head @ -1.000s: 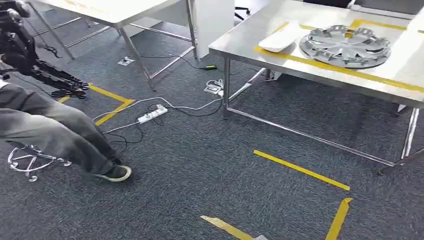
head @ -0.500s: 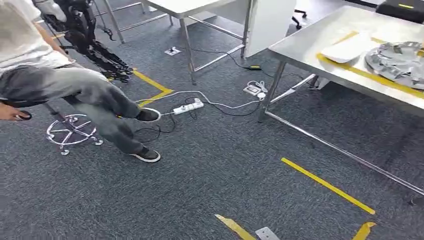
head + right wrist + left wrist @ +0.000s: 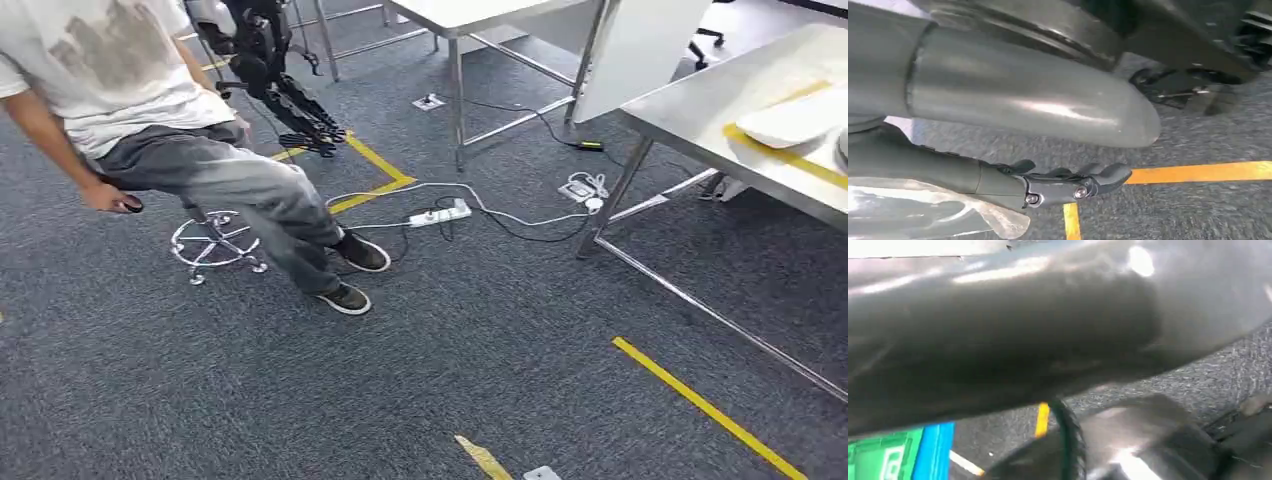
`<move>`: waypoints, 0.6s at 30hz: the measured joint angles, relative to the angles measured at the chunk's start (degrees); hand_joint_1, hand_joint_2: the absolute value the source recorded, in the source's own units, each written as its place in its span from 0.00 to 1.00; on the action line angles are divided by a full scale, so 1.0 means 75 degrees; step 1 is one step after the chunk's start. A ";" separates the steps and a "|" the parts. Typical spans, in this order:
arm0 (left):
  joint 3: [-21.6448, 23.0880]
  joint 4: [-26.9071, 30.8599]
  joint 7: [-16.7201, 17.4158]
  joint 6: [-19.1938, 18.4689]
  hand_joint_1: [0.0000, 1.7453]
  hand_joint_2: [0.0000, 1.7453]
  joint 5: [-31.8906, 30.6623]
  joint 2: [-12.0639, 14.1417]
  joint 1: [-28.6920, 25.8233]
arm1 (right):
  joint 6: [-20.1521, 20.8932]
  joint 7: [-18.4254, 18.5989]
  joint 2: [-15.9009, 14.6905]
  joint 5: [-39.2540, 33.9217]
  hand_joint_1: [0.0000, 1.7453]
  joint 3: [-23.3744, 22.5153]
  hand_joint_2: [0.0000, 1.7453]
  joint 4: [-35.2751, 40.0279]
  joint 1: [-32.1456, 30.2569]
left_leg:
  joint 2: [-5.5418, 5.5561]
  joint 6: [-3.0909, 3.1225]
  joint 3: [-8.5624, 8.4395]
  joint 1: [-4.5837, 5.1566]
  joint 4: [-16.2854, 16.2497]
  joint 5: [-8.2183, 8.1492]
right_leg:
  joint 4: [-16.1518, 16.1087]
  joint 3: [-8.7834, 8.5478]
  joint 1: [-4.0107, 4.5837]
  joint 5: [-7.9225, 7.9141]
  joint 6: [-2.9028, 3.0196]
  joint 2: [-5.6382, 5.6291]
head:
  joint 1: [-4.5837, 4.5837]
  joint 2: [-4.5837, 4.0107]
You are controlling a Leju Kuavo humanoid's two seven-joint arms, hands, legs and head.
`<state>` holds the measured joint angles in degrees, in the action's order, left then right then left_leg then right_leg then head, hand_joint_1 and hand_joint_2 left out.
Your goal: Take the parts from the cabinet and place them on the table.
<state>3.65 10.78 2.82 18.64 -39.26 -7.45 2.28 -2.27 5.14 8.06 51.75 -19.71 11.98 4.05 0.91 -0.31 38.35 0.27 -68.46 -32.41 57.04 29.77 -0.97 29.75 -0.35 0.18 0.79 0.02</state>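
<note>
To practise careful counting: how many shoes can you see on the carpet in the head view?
2, both on the seated person's feet: one shoe nearer the white power strip, the other shoe just in front of it on the carpet. Nothing seems to hide more.

Blurred close-up. A broad dark glossy curved surface (image 3: 1013, 335) spans most of the frame, with a bright glare spot on it. Past it: grey carpet (image 3: 1208, 375), a short yellow tape strip (image 3: 1042, 419) and a thin pale line (image 3: 965, 463). A green panel (image 3: 883, 459) sits touching a blue one (image 3: 937, 450). A dark cable (image 3: 1068, 440) curves across a grey shiny part (image 3: 1128, 440).
</note>
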 joint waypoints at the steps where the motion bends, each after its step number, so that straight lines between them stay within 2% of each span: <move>1: 0.0000 0.0003 0.0052 -0.0003 0.00 0.00 0.0000 0.0000 0.0005 | -0.0063 0.0031 -0.0009 0.0105 0.00 0.0003 0.00 0.0000 -0.0034 | -0.0028 -0.0026 0.0275 -0.0027 -0.0582 -0.0237 | 0.0000 -0.0004 0.0003 0.0017 0.0010 0.0136 | -0.0003 0.0000; 2: -0.0003 0.0000 0.0097 -0.0009 0.00 0.00 0.0003 0.0000 -0.0001 | -0.0128 0.0061 -0.0012 0.0168 0.00 0.0009 0.00 0.0000 -0.0051 | -0.0032 -0.0053 0.0459 -0.0054 -0.0970 -0.0332 | 0.0002 -0.0006 0.0004 0.0033 0.0018 0.0252 | 0.0000 0.0000; 3: -0.0003 0.0000 0.0129 -0.0009 0.00 0.00 0.0023 0.0000 -0.0031 | -0.0166 0.0041 -0.0015 0.0220 0.00 0.0023 0.00 0.0000 -0.0060 | -0.0039 -0.0073 0.0459 -0.0081 -0.0991 -0.0240 | 0.0002 -0.0023 0.0004 0.0048 0.0013 0.0354 | 0.0003 0.0000; 4: -0.0003 0.0000 0.0129 0.0000 0.00 0.00 0.0026 0.0000 -0.0064 | -0.0163 -0.0033 -0.0012 0.0272 0.00 0.0035 0.00 0.0000 -0.0063 | -0.0063 -0.0080 0.0296 -0.0098 -0.0677 0.0013 | 0.0003 -0.0045 0.0004 0.0070 0.0006 0.0449 | 0.0000 0.0000; 5: -0.0003 0.0000 0.0111 0.0029 0.00 0.00 0.0023 0.0000 -0.0086 | -0.0157 -0.0102 -0.0012 0.0331 0.00 0.0044 0.00 0.0000 -0.0064 | -0.0112 -0.0073 0.0026 -0.0102 -0.0152 0.0315 | 0.0003 -0.0080 0.0004 0.0091 -0.0010 0.0529 | 0.0006 0.0000; 6: -0.0003 0.0000 0.0061 0.0070 0.00 0.00 0.0020 0.0003 -0.0095 | -0.0151 -0.0172 -0.0012 0.0383 0.00 0.0073 0.00 0.0000 -0.0069 | -0.0275 -0.0045 -0.0376 -0.0096 0.0620 0.0678 | 0.0002 -0.0138 0.0004 0.0131 -0.0036 0.0625 | 0.0003 0.0000; 7: -0.0003 0.0000 0.0030 0.0096 0.00 0.00 0.0020 0.0006 -0.0090 | -0.0148 -0.0213 -0.0012 0.0424 0.00 0.0108 0.00 0.0000 -0.0082 | -0.0628 -0.0011 -0.0636 -0.0062 0.1149 0.0767 | -0.0001 -0.0172 0.0009 0.0169 -0.0085 0.0704 | 0.0003 0.0000; 8: -0.0003 0.0000 0.0027 0.0108 0.00 0.00 0.0015 0.0000 -0.0054 | -0.0146 -0.0233 -0.0012 0.0432 0.00 0.0122 0.00 -0.0006 -0.0108 | -0.0729 0.0042 -0.0708 0.0052 0.1301 0.0661 | 0.0030 -0.0135 0.0066 0.0231 -0.0169 0.0800 | 0.0009 0.0000; 10: -0.0003 0.0000 0.0018 0.0122 0.00 0.00 0.0012 -0.0015 -0.0061 | -0.0146 -0.0236 -0.0015 0.0444 0.00 0.0166 0.00 -0.0006 -0.0088 | -0.0587 0.0130 -0.0667 0.0061 0.1258 0.0637 | -0.0005 -0.0159 0.0054 0.0260 -0.0231 0.0973 | -0.0038 0.0000; 11: -0.0003 0.0000 0.0018 0.0125 0.00 0.00 0.0009 -0.0012 -0.0092 | -0.0140 -0.0236 -0.0012 0.0447 0.00 0.0175 0.00 -0.0006 -0.0080 | -0.0521 0.0155 -0.0657 0.0078 0.1258 0.0628 | -0.0031 -0.0292 0.0051 0.0255 -0.0248 0.1036 | -0.0047 0.0000; 12: -0.0003 0.0000 0.0018 0.0125 0.00 0.00 0.0012 -0.0012 -0.0101 | -0.0140 -0.0239 -0.0012 0.0450 0.00 0.0178 0.00 -0.0006 -0.0078 | -0.0489 0.0173 -0.0647 0.0086 0.1262 0.0635 | -0.0041 -0.0290 0.0045 0.0251 -0.0259 0.1064 | -0.0041 0.0000; 13: -0.0003 0.0000 0.0021 0.0128 0.00 0.00 0.0009 -0.0009 -0.0117 | -0.0140 -0.0248 -0.0009 0.0453 0.00 0.0189 0.00 -0.0006 -0.0069 | -0.0393 0.0250 -0.0708 0.0039 0.1362 0.0687 | -0.0029 -0.0317 0.0024 0.0306 -0.0326 0.1034 | -0.0023 0.0000; 14: -0.0006 0.0000 0.0018 0.0131 0.00 0.00 0.0009 -0.0009 -0.0140 | -0.0137 -0.0259 -0.0009 0.0464 0.00 0.0213 0.00 -0.0006 -0.0062 | -0.0328 0.0299 -0.0724 0.0017 0.1391 0.0713 | 0.0113 -0.0216 -0.0010 0.0445 -0.0346 0.0500 | -0.0078 0.0000; 15: -0.0009 0.0000 0.0018 0.0134 0.00 0.00 0.0009 -0.0009 -0.0120 | -0.0140 -0.0268 -0.0009 0.0465 0.00 0.0224 0.00 -0.0009 -0.0076 | -0.0247 0.0342 -0.0712 0.0011 0.1390 0.0725 | 0.0552 -0.0014 -0.0019 0.0707 -0.0335 0.0184 | -0.0085 0.0000; 16: -0.0006 0.0000 0.0015 0.0134 0.00 0.00 0.0006 -0.0015 -0.0094 | -0.0134 -0.0274 -0.0009 0.0462 0.00 0.0227 0.00 -0.0015 -0.0100 | -0.0156 0.0374 -0.0706 0.0014 0.1388 0.0726 | 0.1122 0.0269 -0.0017 0.0962 -0.0335 0.0062 | -0.0114 0.0000; 17: -0.0006 0.0000 -0.0041 0.0146 0.00 0.00 -0.0003 -0.0038 -0.0083 | -0.0116 -0.0312 -0.0012 0.0441 0.00 0.0227 0.00 -0.0020 -0.0124 | -0.0038 0.0386 -0.0706 0.0024 0.1388 0.0722 | 0.1799 0.0627 -0.0016 0.1205 -0.0334 0.0001 | -0.0117 0.0000; 18: -0.0006 0.0000 -0.0113 0.0160 0.00 0.00 -0.0020 -0.0038 -0.0087 | -0.0084 -0.0361 -0.0012 0.0415 0.00 0.0225 0.00 -0.0023 -0.0146 | 0.0074 0.0390 -0.0709 0.0035 0.1385 0.0719 | 0.2292 0.0928 -0.0008 0.1314 -0.0335 -0.0012 | -0.0117 0.0000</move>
<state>3.61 10.78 1.97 19.85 -39.41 -7.74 1.62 -2.91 2.43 7.98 54.86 -18.03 11.80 2.95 1.46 2.61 33.03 0.53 -58.07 -27.01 74.24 36.74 -1.03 39.60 -2.87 0.09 -0.09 0.02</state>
